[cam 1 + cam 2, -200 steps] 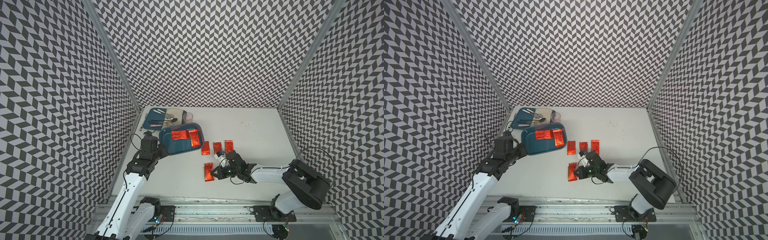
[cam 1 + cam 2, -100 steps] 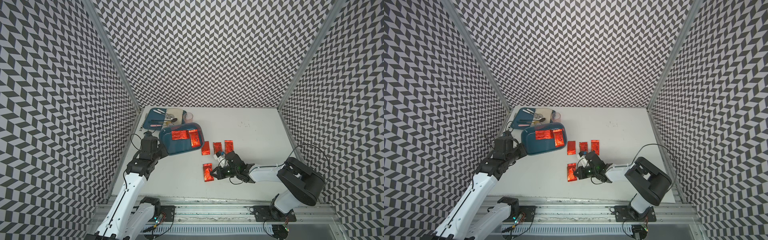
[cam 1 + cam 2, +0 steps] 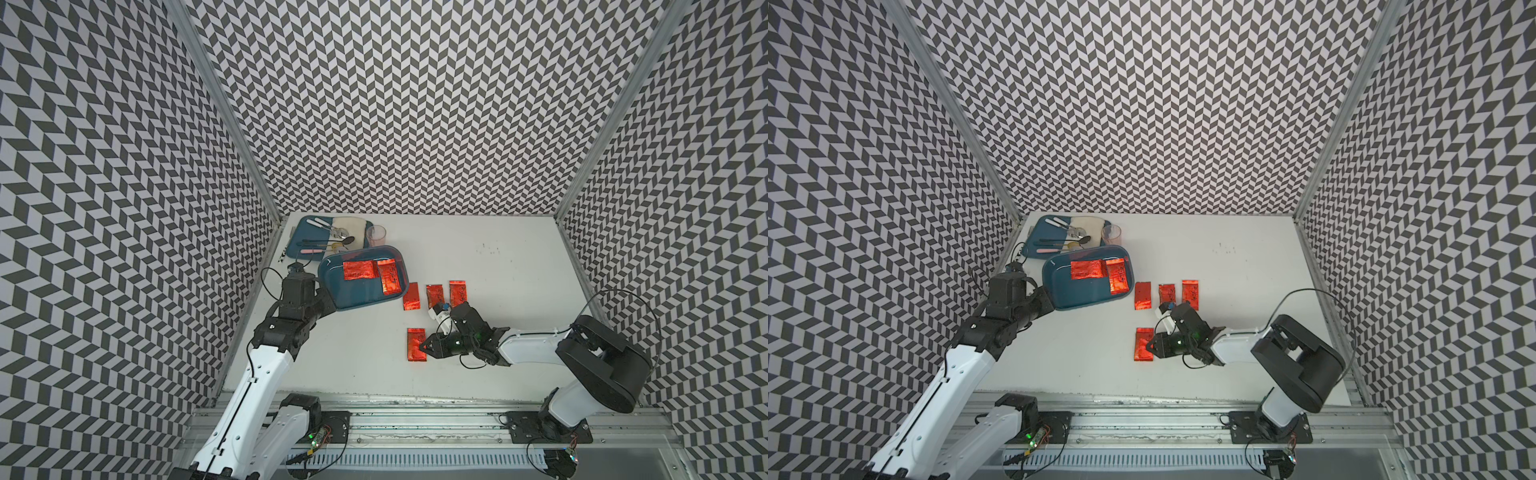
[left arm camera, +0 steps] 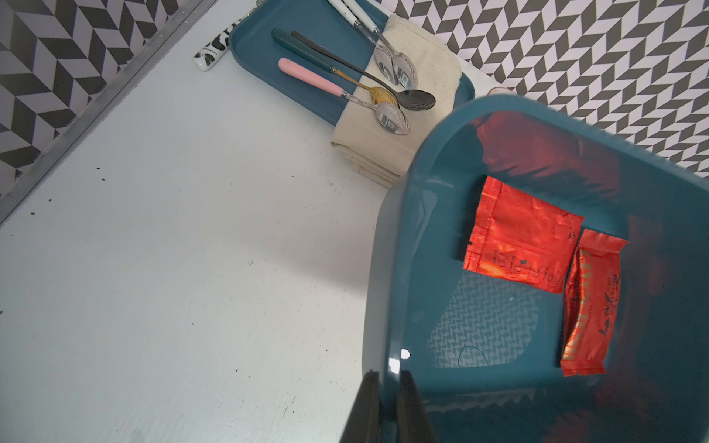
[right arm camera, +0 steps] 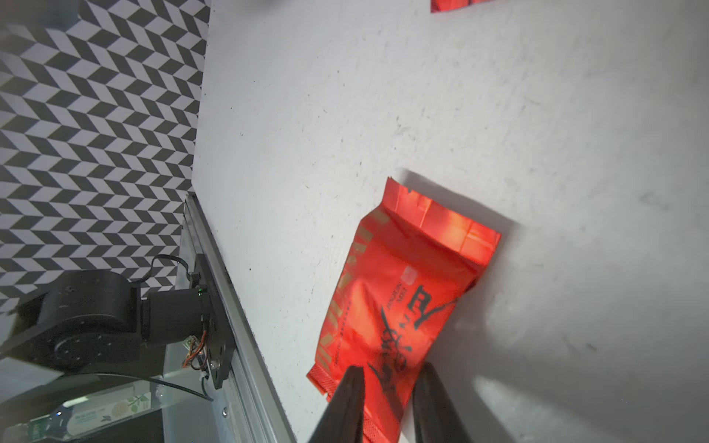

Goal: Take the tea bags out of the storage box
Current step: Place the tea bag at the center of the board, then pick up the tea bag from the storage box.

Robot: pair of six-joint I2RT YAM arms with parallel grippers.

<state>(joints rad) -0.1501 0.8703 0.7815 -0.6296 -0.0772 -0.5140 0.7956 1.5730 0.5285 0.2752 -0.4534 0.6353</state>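
Reaching low and flat across the table, the right gripper has its jaws parted a bit over one tea bag lying loose near three other tea bags, while the left gripper pinches the tipped storage box by its rim, two tea bags inside.

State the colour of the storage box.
The storage box is teal-blue; left wrist view shows it best.

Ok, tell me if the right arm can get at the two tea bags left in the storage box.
Probably yes. The storage box is open-topped, both tea bags lie uncovered toward its far side, and the left claw grips the opposite rim.
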